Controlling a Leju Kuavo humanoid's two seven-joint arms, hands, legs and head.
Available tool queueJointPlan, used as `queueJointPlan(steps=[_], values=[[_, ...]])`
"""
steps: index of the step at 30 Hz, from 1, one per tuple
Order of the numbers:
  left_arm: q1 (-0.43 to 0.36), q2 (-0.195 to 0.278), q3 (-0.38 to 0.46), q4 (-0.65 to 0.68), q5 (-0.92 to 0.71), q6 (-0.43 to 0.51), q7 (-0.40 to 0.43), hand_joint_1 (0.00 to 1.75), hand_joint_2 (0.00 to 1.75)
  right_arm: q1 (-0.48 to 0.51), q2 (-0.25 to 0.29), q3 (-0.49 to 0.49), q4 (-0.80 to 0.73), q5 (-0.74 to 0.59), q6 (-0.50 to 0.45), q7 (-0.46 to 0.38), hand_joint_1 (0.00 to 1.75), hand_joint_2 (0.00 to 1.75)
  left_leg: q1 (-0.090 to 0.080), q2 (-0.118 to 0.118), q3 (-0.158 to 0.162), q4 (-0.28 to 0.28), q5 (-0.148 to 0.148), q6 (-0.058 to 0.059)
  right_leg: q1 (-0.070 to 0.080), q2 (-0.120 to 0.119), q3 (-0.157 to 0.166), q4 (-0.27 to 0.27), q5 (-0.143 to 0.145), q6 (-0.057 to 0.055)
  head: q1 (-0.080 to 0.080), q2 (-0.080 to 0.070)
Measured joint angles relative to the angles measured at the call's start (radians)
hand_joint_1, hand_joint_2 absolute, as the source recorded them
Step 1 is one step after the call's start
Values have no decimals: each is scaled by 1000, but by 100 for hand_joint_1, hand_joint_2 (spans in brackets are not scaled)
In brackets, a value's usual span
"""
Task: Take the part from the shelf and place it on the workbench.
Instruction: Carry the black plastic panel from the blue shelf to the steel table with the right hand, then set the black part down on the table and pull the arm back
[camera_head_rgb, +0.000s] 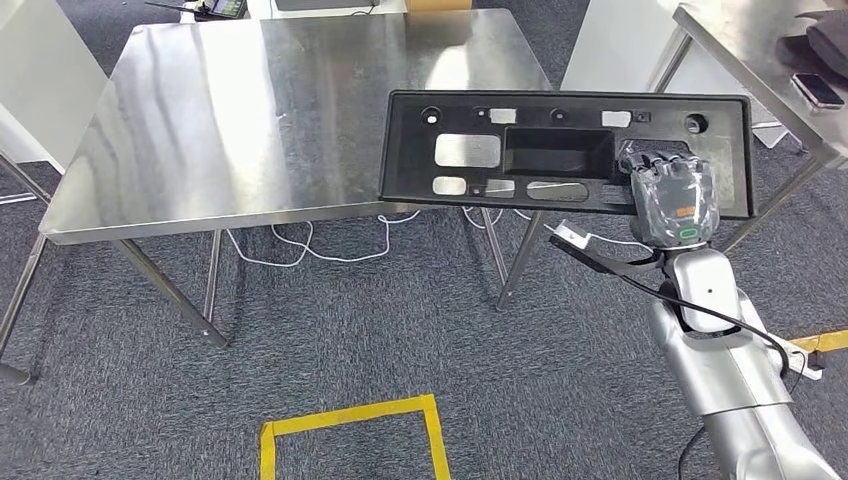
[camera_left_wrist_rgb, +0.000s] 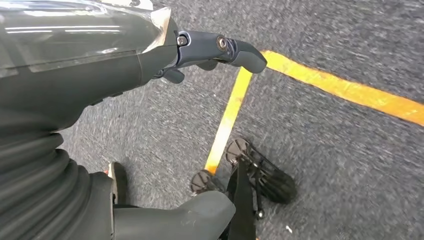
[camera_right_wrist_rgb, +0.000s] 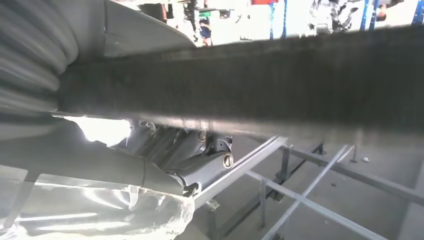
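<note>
The part is a long black plastic panel (camera_head_rgb: 560, 150) with several cut-outs. It is held tilted up in the air, its left end over the near right corner of the steel workbench (camera_head_rgb: 250, 110). My right hand (camera_head_rgb: 672, 195) grips the panel's right portion from the near edge, fingers over its top. In the right wrist view the panel's dark edge (camera_right_wrist_rgb: 260, 85) crosses the picture, with my fingers (camera_right_wrist_rgb: 200, 162) beneath it. My left hand (camera_left_wrist_rgb: 150, 55) hangs over the grey carpet, fingers extended with nothing in them.
A second steel table (camera_head_rgb: 760, 50) stands at the far right with a phone (camera_head_rgb: 818, 90) and a dark object on it. White cables (camera_head_rgb: 330, 245) lie under the workbench. Yellow tape (camera_head_rgb: 350, 425) marks the carpet near me.
</note>
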Motion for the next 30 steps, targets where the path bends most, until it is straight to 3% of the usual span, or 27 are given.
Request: queueJointPlan(steps=[1,2,3,5,7,9,11,13,15,16,17,18,20,21,23,26,28,30], values=[[0,0,-1,0,-2,-1,0,0,175,14,-4,-4,-4,0,0,1,175,175,-1,-1,5,0,-5,1,0,0,-30,37,-2,5,0,0],[0,1,-1,0,-4,-2,0,0,175,27,-9,-8,-8,0,0,1,175,175,-1,-1,11,0,-10,1,0,0,-39,33,13,13,0,0],[1,1,-2,0,-6,-3,0,0,175,37,-13,-10,-12,0,0,1,175,175,-2,-2,19,1,-16,-1,0,0,-27,-12,44,22,0,0],[1,1,-2,0,-6,-6,0,0,175,47,-19,-16,-19,0,0,1,175,175,-5,-3,32,3,-29,-8,-1,-4,35,-164,121,33,1,0],[1,2,-3,0,-6,-6,-1,0,175,50,-22,-22,-26,-1,0,2,175,175,-10,-3,39,6,-41,-17,2,-7,76,-254,160,22,0,0],[0,2,-3,0,-7,-7,-1,0,175,55,-25,-26,-34,-2,0,4,175,175,-12,-1,43,4,-50,-27,3,-5,81,-263,161,5,0,0],[0,6,-3,-1,-9,-7,-1,0,175,63,-28,-32,-45,-2,0,5,175,175,-10,0,40,20,-66,-38,-6,-4,91,-268,157,-11,-2,0],[0,9,-3,-2,-13,-7,-1,0,175,80,-28,-43,-61,-1,0,7,175,175,-4,1,-2,111,-111,-51,-14,-4,105,-272,150,-25,-6,0],[2,10,-4,-2,-18,-7,0,0,175,104,-26,-55,-75,1,0,8,175,175,3,2,-79,250,-162,-61,-13,-5,114,-272,142,-34,-8,0],[3,11,-4,-2,-19,-6,1,0,175,117,-26,-60,-80,3,0,8,175,175,5,3,-110,295,-168,-65,-12,-4,118,-272,138,-36,-8,0],[5,12,-4,-2,-20,-5,2,0,175,131,-25,-66,-84,5,0,6,175,175,8,3,-126,303,-153,-67,-12,-4,123,-272,133,-35,-9,0],[7,13,-4,-2,-21,-3,3,0,175,144,-24,-71,-86,6,-1,4,175,175,10,3,-121,269,-118,-68,-13,-3,130,-271,127,-33,-9,0],[9,16,-4,-2,-23,0,4,0,175,159,-22,-80,-87,7,-4,0,175,175,12,3,-71,134,-32,-64,-13,0,145,-271,115,-25,-9,0],[9,17,-4,-2,-24,2,4,0,175,162,-21,-84,-87,7,-5,-2,175,175,11,3,-45,72,-7,-60,-10,2,149,-270,109,-20,-9,0],[9,19,-4,-2,-25,2,4,0,175,163,-19,-90,-87,5,-8,-5,175,175,6,3,-19,19,0,-51,-4,5,150,-271,103,-9,-9,0],[10,19,-4,-2,-26,2,5,0,175,164,-19,-100,-89,4,-11,-8,175,175,3,3,-3,3,-4,-30,-1,2,146,-264,92,9,-9,0],[10,20,-6,-2,-26,2,5,0,175,165,-20,-105,-90,3,-13,-8,175,175,6,3,13,-11,-4,-15,-1,-1,108,-188,61,7,-8,0],[10,20,-7,-2,-26,2,5,0,175,167,-20,-108,-89,3,-14,-8,175,175,3,3,21,-12,-11,-6,-3,-1,26,-48,20,3,-7,0]])
